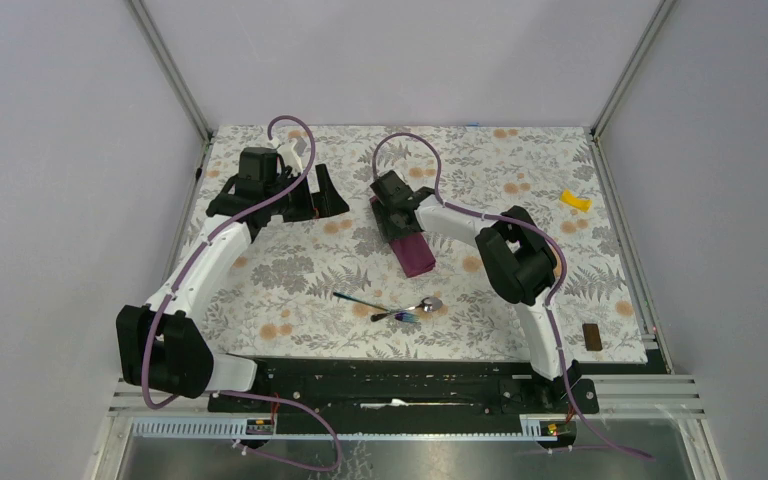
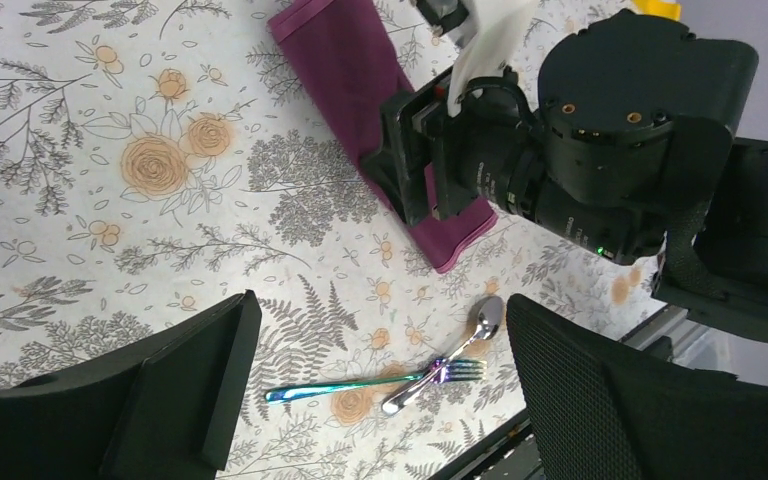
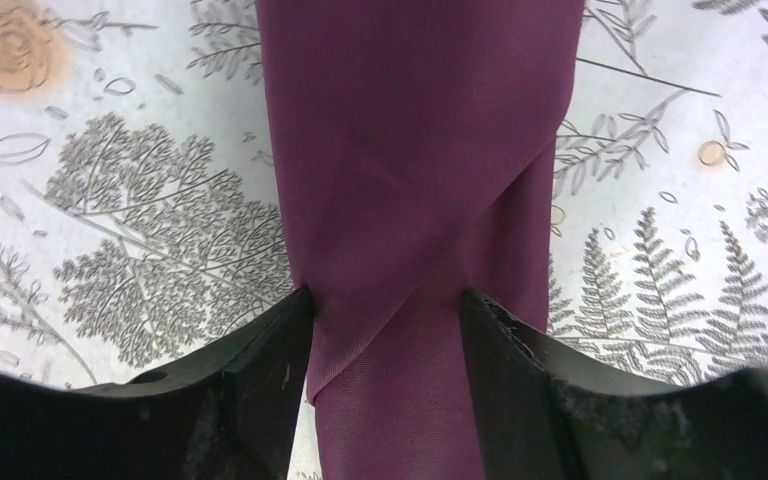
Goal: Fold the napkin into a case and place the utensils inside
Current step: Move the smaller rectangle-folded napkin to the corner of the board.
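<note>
The dark purple napkin (image 1: 415, 255) lies folded into a narrow oblong strip on the floral tablecloth, mid-table. It also shows in the left wrist view (image 2: 345, 70) and the right wrist view (image 3: 410, 130), where a diagonal fold crosses it. My right gripper (image 1: 397, 215) is low over the strip's far end, its jaws open (image 3: 385, 320) with the cloth between the fingertips. The silver spoon (image 1: 422, 306) and the iridescent fork (image 1: 365, 300) lie crossed near the front, also in the left wrist view, spoon (image 2: 480, 325) and fork (image 2: 350, 388). My left gripper (image 1: 315, 195) hangs open and empty at the back left (image 2: 380, 390).
A small yellow piece (image 1: 575, 201) lies at the back right. A small brown block (image 1: 591, 336) sits at the front right edge. The table's metal frame posts rise at the back corners. The right arm's wrist (image 2: 520, 170) covers part of the napkin in the left wrist view.
</note>
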You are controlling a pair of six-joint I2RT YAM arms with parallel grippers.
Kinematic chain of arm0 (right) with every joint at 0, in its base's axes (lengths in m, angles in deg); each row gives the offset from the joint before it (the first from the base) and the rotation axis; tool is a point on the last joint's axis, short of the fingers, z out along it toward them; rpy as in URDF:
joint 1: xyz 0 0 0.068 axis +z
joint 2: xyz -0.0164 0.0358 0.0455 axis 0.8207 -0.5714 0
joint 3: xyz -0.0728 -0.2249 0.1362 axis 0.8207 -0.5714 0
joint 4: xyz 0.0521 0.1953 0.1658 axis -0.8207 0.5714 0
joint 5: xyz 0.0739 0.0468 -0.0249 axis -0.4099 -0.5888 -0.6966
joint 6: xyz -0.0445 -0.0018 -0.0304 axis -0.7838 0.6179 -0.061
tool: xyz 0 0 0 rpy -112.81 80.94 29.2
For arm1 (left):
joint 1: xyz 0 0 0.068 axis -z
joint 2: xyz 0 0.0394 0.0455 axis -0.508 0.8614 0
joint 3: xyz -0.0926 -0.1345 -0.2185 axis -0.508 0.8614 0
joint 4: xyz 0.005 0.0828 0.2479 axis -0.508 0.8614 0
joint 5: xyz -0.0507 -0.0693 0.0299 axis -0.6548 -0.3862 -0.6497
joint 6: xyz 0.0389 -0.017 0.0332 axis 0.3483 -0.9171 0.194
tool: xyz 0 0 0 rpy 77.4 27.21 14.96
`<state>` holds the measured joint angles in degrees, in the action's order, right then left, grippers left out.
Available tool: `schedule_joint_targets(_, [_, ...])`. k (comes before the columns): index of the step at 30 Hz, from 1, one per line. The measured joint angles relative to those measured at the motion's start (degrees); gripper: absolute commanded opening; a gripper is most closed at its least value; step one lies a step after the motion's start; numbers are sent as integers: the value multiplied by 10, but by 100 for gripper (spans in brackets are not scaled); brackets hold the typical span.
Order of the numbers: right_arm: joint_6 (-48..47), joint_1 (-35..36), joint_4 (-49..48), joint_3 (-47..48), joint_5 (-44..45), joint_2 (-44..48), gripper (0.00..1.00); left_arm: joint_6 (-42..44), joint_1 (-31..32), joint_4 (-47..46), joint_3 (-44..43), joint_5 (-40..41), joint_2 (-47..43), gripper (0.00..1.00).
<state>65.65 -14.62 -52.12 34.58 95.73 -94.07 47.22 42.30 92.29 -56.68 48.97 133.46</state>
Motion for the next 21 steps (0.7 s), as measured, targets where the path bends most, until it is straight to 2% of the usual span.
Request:
schedule_joint_targets(12, [173,-14,58,82,113,-51,62,15,0,-46,47,-6,-40,99])
schedule_joint_targets(16, [217,-58,75,100,113,-59,63,15,-1,-51,66,-17,-41,99])
schedule_joint_targets(21, [256,-150,88,111,112,-62,64,13,-7,-58,72,-36,-44,99])
